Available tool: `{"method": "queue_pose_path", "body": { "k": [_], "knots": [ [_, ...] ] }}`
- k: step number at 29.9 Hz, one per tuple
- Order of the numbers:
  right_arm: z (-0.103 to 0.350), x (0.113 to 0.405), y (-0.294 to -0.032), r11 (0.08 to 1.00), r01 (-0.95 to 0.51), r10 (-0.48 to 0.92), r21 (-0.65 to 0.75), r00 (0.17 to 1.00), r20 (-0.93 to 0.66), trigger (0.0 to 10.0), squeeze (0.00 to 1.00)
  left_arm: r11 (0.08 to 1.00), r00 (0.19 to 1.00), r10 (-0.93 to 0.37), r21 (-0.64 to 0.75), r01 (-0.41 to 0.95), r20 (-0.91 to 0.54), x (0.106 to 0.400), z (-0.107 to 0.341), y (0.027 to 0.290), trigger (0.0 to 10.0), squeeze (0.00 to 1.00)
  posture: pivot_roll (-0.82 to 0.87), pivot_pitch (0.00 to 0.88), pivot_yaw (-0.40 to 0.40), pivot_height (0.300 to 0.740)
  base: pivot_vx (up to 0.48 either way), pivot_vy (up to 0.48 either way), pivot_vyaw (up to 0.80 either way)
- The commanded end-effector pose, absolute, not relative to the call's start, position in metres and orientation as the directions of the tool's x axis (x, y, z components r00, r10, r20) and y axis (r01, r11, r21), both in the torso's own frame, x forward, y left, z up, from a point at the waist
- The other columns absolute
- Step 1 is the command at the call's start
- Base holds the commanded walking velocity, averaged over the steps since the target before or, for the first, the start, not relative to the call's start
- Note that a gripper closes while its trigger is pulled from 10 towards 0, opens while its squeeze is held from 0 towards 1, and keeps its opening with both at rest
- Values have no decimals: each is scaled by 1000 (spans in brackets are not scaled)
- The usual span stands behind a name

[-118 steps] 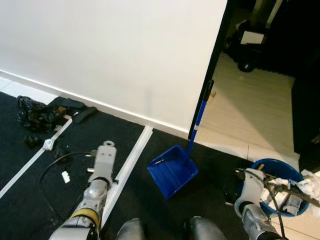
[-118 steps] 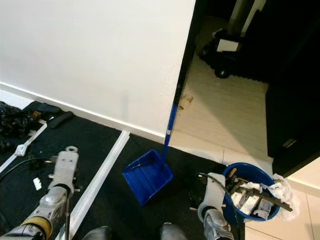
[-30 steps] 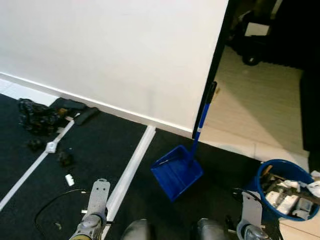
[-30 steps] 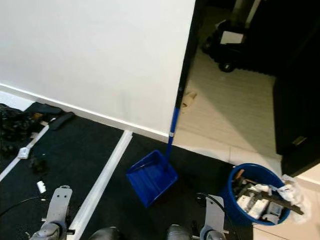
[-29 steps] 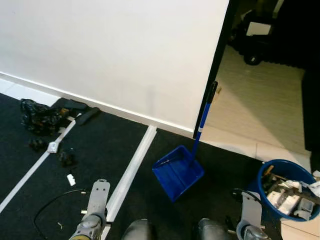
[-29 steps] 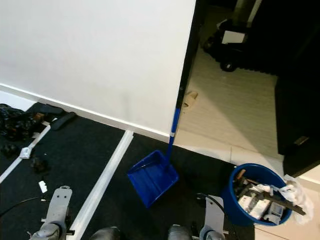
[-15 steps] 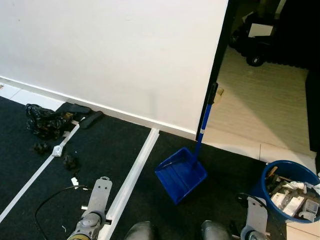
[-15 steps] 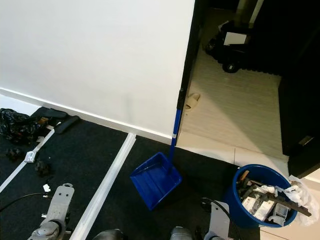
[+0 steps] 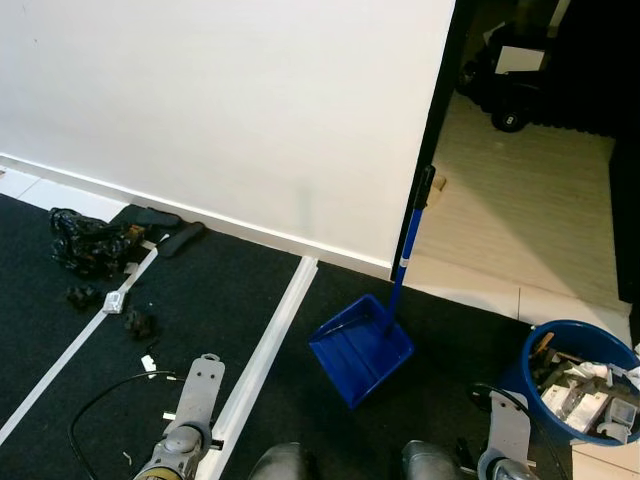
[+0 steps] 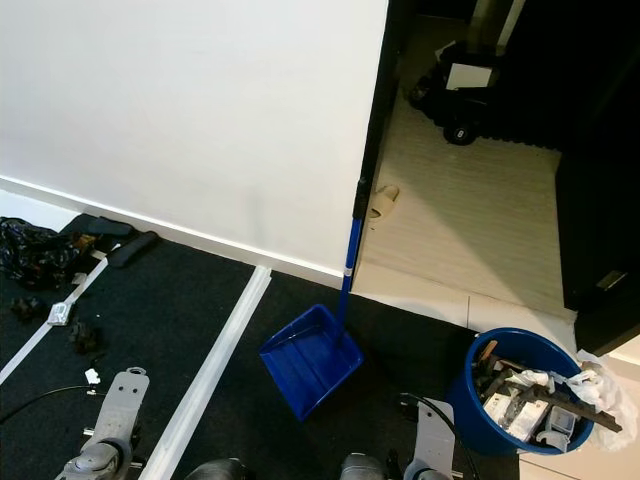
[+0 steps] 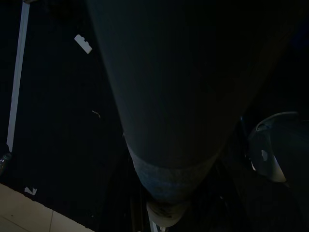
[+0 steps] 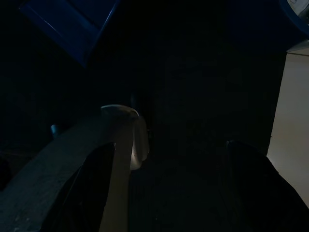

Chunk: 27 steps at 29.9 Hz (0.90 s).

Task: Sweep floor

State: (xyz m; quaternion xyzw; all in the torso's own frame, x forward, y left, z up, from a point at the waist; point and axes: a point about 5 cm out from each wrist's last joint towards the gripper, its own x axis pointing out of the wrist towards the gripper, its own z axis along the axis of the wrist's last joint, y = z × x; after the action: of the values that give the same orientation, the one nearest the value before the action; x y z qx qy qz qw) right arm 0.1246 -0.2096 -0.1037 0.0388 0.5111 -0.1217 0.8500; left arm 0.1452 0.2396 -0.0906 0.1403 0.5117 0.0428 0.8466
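Note:
A blue long-handled dustpan (image 9: 360, 345) rests on the black carpet, its handle (image 9: 408, 245) leaning against the wall corner by the doorway. Dark debris lies on the carpet at the left: a black crumpled pile (image 9: 85, 240), small dark lumps (image 9: 138, 322) and a white scrap (image 9: 148, 362). My left arm (image 9: 195, 400) and right arm (image 9: 505, 440) hang idle at my sides, low in the eye views. Both wrist views are very dark. The right wrist view catches a corner of the dustpan (image 12: 72, 24).
A blue bucket (image 9: 570, 324) full of rubbish stands at the right, at the carpet's edge. White strips (image 9: 275, 330) cross the carpet, and a thin cable (image 9: 100, 420) loops by my left arm. Beyond the doorway are pale tiles (image 9: 520, 210) and a dark wheeled object (image 9: 510, 90).
The camera has shifted, so the whole scene sits a little differently in the picture. Both arms hang lower than 3.9 s ago. Dustpan, bucket and debris have not moved.

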Motion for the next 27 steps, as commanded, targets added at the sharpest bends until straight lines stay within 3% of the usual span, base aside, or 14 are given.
{"method": "queue_pose_path", "body": {
  "k": [1, 27],
  "knots": [
    [-104, 125, -207, 969, 240, -161, -56, 441, -883, 10000, 0, 947, 450, 240, 308, 85, -860, 144, -90, 247, 10000, 0, 64, 0, 3, 740, 0, 0, 0],
    [-104, 126, -208, 974, 214, -161, -72, 440, -883, 10000, 0, 953, 460, 258, 303, 25, -849, 150, -87, 248, 10000, 0, 69, 0, -5, 740, 0, 0, 0]
  ]
}}
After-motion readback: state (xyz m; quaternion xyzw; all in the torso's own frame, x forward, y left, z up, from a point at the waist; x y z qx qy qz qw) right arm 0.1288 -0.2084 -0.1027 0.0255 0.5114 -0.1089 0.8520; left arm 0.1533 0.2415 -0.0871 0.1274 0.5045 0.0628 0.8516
